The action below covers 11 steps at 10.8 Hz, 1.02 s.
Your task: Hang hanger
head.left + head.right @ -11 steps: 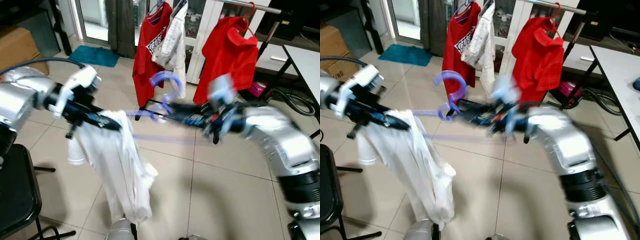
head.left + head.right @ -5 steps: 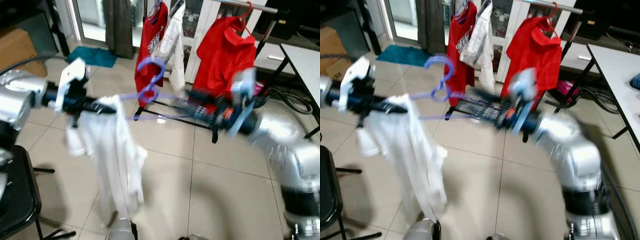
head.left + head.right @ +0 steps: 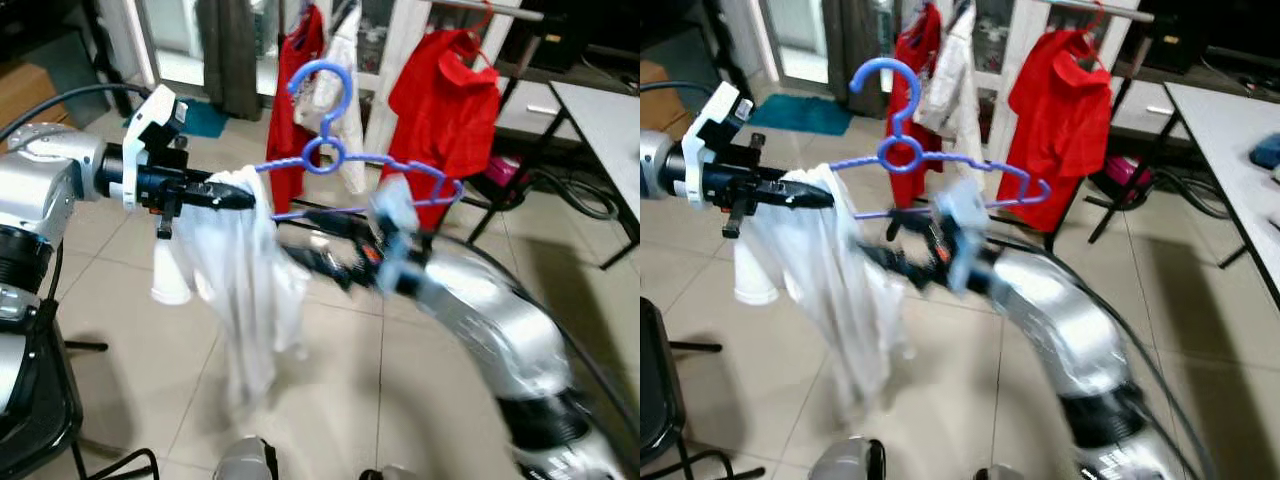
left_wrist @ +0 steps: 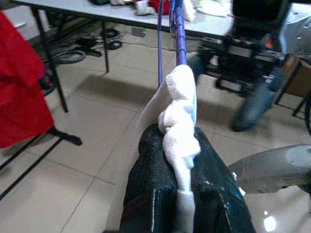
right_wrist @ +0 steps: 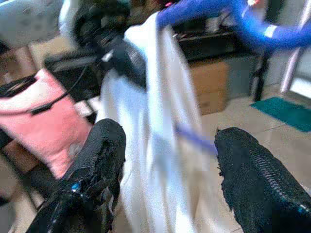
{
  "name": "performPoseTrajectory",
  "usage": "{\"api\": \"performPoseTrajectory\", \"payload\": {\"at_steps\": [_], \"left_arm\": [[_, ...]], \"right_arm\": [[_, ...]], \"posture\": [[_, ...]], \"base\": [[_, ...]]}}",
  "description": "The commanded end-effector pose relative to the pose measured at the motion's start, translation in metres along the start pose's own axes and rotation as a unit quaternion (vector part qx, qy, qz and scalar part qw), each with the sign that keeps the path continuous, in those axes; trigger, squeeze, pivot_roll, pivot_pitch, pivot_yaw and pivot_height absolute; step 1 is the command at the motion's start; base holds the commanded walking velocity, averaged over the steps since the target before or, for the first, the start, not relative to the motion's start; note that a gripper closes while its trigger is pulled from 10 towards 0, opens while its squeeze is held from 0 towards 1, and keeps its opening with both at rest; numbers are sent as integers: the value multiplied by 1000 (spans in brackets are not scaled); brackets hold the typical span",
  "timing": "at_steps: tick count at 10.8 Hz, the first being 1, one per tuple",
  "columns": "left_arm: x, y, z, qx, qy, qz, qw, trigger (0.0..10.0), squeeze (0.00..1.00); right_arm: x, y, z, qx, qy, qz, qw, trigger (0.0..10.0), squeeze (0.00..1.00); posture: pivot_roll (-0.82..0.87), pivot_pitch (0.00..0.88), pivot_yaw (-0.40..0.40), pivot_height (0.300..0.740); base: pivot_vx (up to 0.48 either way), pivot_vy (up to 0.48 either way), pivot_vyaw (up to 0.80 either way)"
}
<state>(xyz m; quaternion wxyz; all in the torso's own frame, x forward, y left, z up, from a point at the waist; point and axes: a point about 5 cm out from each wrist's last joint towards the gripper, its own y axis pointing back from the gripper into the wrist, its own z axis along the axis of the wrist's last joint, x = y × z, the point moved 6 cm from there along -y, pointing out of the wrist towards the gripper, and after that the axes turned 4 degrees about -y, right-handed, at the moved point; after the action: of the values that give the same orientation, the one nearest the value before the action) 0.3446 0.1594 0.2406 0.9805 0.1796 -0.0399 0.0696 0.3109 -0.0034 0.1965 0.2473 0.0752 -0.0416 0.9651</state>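
Hanger [image 3: 340, 165], blue plastic, sits upper centre of your left eye view, hook up, with a white garment [image 3: 245, 280] draped from its left end down toward the tiled floor [image 3: 110, 270]. Your left gripper [image 3: 235, 198] reaches in from the left edge and its jaws pinch the cloth at that hanger end. Your right gripper [image 3: 300, 255] is blurred at centre, below the hanger bar. Red shirts [image 3: 445, 95] hang on a rack along the top, and a desk [image 3: 610, 115] fills the upper right corner.

Right eye view repeats this scene.

Left wrist view, lower centre: both black fingers [image 4: 150, 194] press a fold of white cloth between them, the blue bar running up to the top edge.

Right wrist view: your jaws stand spread, with white cloth and the blue bar between the fingers [image 5: 99, 160].
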Motion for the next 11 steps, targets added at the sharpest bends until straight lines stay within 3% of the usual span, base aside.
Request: {"api": "performPoseTrajectory", "payload": {"at_steps": [1, 5, 11], "left_arm": [[-1, 1, 10, -10, -18, -3, 1000, 0, 0], [3, -2, 12, -18, -16, 12, 1000, 0, 0], [2, -2, 18, -35, -12, 14, 999, 0, 0]], "right_arm": [[-5, -3, 11, -21, 4, -16, 1000, 10000, 0], [22, -9, 10, -24, 2, 50, 998, 10000, 0], [37, -18, -6, 2, 8, 79, 997, 10000, 0]], "posture": [[43, 49, -1, 740], [40, 53, -4, 740], [41, 45, -5, 740]], "base": [[0, 0, 0], [0, 0, 0], [0, 0, 0]]}}
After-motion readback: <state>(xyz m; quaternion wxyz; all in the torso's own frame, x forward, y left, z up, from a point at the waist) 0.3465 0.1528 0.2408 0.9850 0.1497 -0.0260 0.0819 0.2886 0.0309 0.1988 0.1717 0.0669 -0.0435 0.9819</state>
